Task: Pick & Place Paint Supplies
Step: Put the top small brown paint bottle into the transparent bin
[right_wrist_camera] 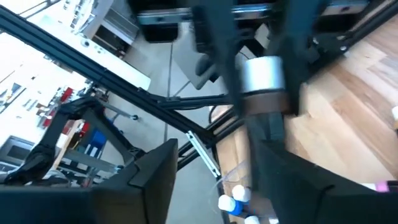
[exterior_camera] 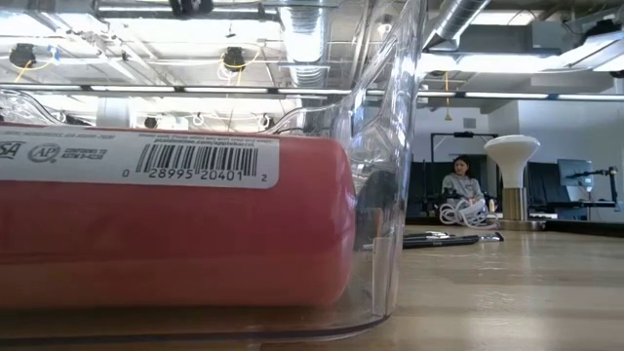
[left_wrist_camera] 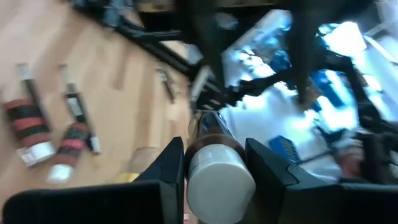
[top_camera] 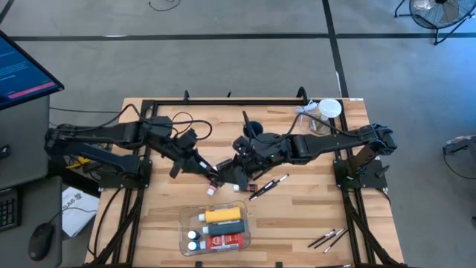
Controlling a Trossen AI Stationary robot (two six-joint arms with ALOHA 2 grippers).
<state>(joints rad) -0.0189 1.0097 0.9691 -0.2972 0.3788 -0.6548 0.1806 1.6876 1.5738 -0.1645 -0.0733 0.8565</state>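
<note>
My left gripper [left_wrist_camera: 214, 171] clasps a brown white-capped tube [left_wrist_camera: 214, 165] mid-table above the tray [top_camera: 186, 223], my right gripper [top_camera: 236, 170] stands released beside it, so I should carry the tube level and lower it among the bottles.

Lighting is bright and even, supplied by overhead ceiling fixtures [exterior_camera: 234, 58] at 12 o'clock in the low view. Shadows on the table [top_camera: 297, 223] are soft. Both wrist views show heavy motion blur. The red tube [exterior_camera: 175, 224] nearest the low camera is in focus.
</note>
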